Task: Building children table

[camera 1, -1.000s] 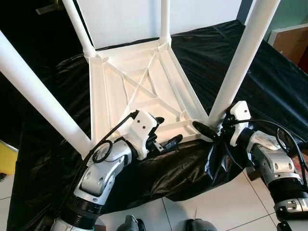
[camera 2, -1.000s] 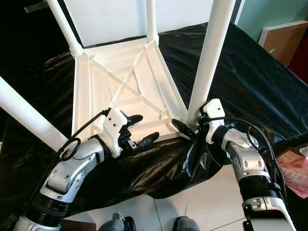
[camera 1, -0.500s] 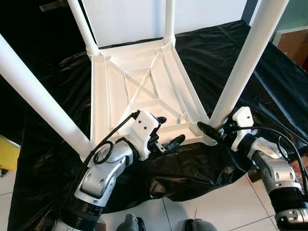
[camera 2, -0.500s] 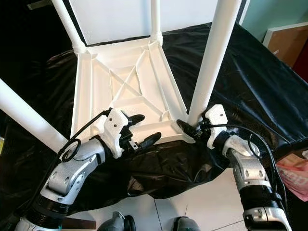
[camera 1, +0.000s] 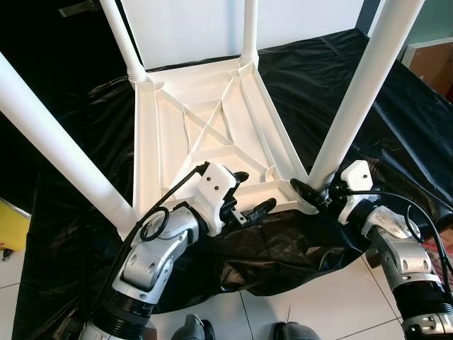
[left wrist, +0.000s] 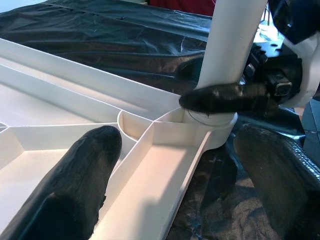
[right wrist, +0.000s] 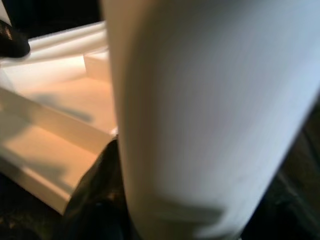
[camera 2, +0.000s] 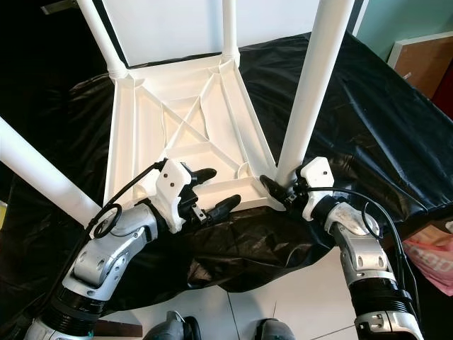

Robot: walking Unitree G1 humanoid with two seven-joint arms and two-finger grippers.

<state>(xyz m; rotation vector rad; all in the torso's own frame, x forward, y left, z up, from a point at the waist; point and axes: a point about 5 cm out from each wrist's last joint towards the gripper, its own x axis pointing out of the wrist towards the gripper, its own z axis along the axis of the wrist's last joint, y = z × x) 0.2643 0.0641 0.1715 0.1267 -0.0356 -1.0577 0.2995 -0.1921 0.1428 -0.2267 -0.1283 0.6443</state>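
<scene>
Left eye view first: black plastic sheet [camera 1: 396, 120] spread as cover over the low support under the work, draping past its near edge toward the tiled floor [camera 1: 311, 312], probably to protect the white plastic. On it, children's table [camera 1: 212, 134] turned upside down, ribbed underside up, so that the leg sockets face upward for assembly. Four white legs standing up from the corners: near-left leg [camera 1: 56, 142], near-right leg [camera 1: 357, 92], far-left leg [camera 1: 122, 35], far-right leg [camera 1: 250, 32]. All four apparently seated already, so likely at the stage of pressing home or checking the last one.

Right gripper [camera 1: 311, 193] at the near-right corner of the table, fingers wrapped about the base of the near-right leg just above its socket, clamped on it by the look of the left wrist view, where one black finger [left wrist: 225, 97] crosses the leg's foot. Probably holding the leg to seat or steady it.

Left gripper [camera 1: 248, 195] at the middle of the table's near edge, fingers apart, one above the underside ribs, one outside the rim [left wrist: 150, 185], straddling the edge without closing on it; near-right socket close ahead of it.
</scene>
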